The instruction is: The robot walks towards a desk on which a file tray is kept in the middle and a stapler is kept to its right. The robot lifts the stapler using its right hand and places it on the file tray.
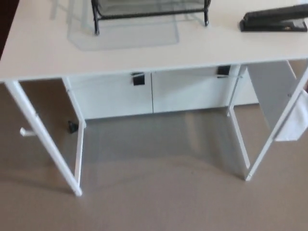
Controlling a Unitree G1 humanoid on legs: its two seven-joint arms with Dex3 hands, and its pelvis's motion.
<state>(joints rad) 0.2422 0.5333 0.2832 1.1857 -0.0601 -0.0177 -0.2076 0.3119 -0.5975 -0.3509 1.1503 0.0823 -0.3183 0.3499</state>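
A black wire file tray (pixel 150 10) stands at the top middle of the white desk (pixel 144 50), cut off by the picture's upper edge. A black stapler (pixel 274 21) lies flat on the desk to the tray's right, near the top right corner of the view. Neither of my hands shows anywhere in the head view.
The desk's front edge (pixel 154 67) runs across the upper third of the picture. Its white legs (pixel 45 139) slant down to the beige carpet (pixel 159 192) on both sides. Low white cabinets (pixel 154 94) with dark handles stand behind, under the desk.
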